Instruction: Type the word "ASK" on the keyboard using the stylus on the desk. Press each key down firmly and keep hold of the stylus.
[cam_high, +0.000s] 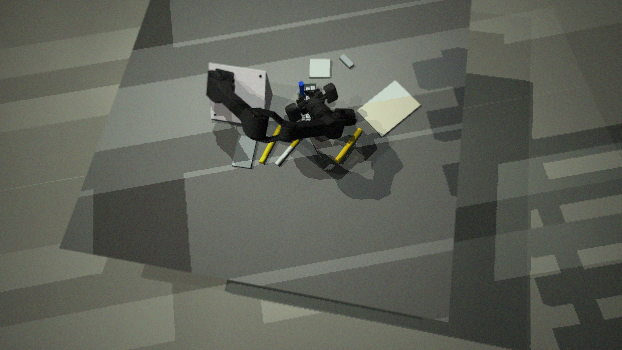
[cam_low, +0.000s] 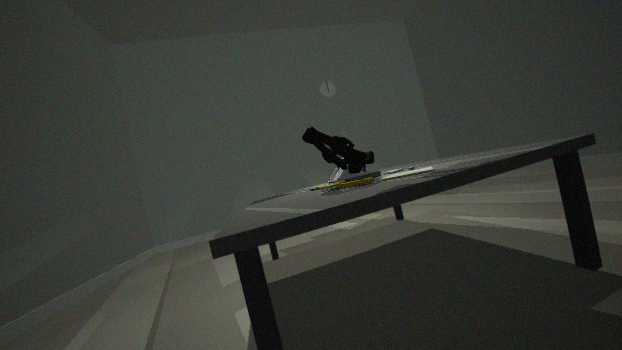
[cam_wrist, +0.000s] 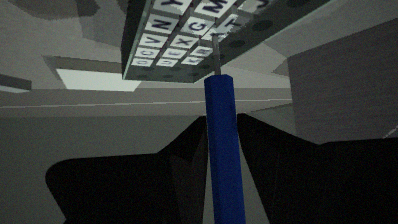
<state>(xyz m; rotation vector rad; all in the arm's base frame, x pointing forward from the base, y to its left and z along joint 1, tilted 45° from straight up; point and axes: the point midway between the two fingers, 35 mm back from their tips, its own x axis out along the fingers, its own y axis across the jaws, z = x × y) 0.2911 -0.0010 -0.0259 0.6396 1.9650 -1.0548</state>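
Note:
My gripper (cam_wrist: 221, 121) (cam_high: 304, 98) is shut on the blue stylus (cam_wrist: 223, 150) (cam_high: 301, 86). In the wrist view the stylus runs up the middle of the picture. Its thin grey tip (cam_wrist: 215, 55) reaches the keyboard (cam_wrist: 131, 45) partway along the key rows, close to the lettered white keys. I cannot tell which key it touches or whether that key is down. In the top view the arm covers most of the keyboard. In the exterior view the gripper (cam_low: 361, 161) tilts down over the dark keyboard slab (cam_low: 361, 177).
Two yellow pencils (cam_high: 269, 146) (cam_high: 348, 145) and a white one (cam_high: 286, 153) lie in front of the arm. A cream notepad (cam_high: 389, 107) lies to the right. A white square (cam_high: 319, 67) and a small grey block (cam_high: 346, 61) lie behind. The arm's base plate (cam_high: 250, 82) is at the left.

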